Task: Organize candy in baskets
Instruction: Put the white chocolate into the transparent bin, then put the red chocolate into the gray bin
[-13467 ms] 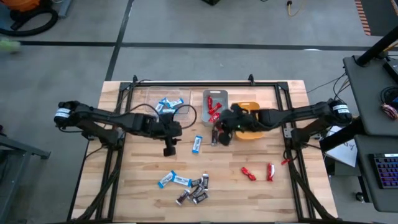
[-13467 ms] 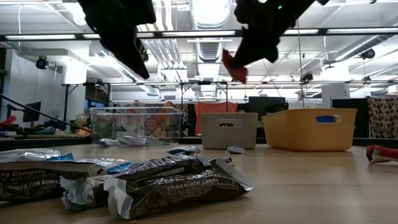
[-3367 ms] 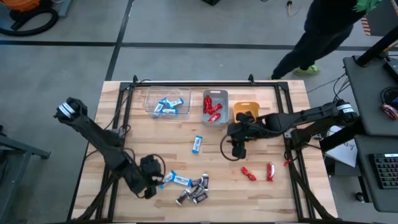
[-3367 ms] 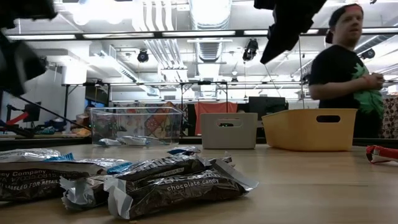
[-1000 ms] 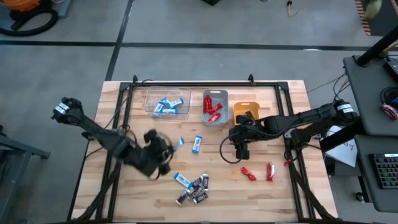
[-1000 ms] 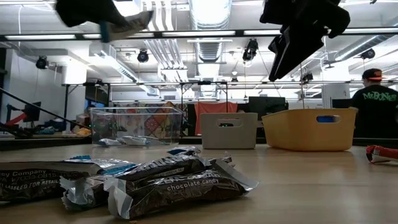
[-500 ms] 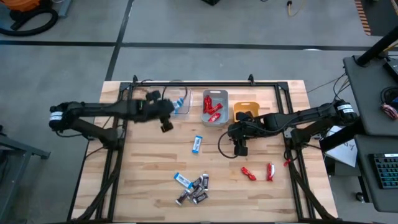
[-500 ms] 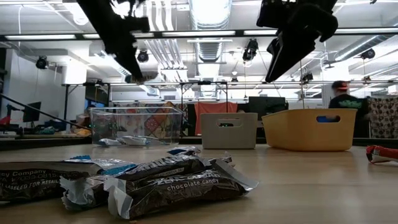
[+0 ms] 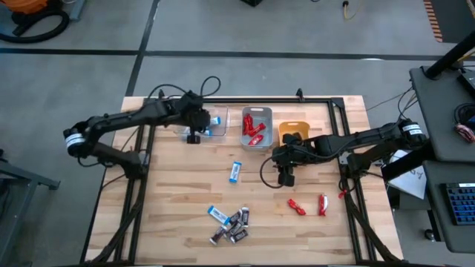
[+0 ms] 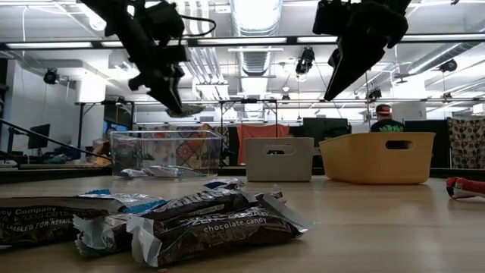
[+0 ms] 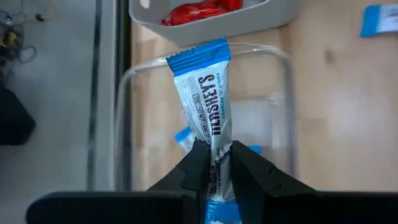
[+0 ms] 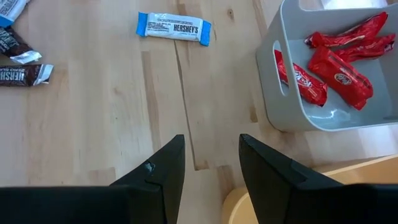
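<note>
My left gripper [image 9: 194,127] is shut on a blue-and-white candy bar [image 11: 208,106] and hangs over the clear basket [image 9: 199,124] at the far left, which holds several blue-and-white bars. The grey basket [image 9: 257,127] beside it holds red candies. My right arm partly hides the orange basket [image 9: 294,132]. My right gripper [image 12: 211,168] stands open and empty above the table, near the grey basket. Loose candy lies on the wood: a blue bar [image 9: 235,172], a small heap of dark bars [image 9: 234,226] and red pieces [image 9: 297,207]. My left gripper pinches the blue-and-white bar between its two fingers, near the bar's near end [image 11: 216,149]. The bar runs on along the fingers, and its free end [image 11: 199,57] sticks out past the fingertips. The fingers slant down from the table's left. The bar is lifted clear, over the clear basket.
Black frame rails [image 9: 245,100] run along the table's far edge and down both sides. A person [image 10: 385,114] stands in the room far behind the orange basket. Bare wood lies between the baskets and the candy heap near the front edge.
My left gripper has carried the blue-and-white bar from the middle left of the table toward the far edge, until it came over the clear basket. Its wrist rolled on the way, and the bar stayed in the hold.
</note>
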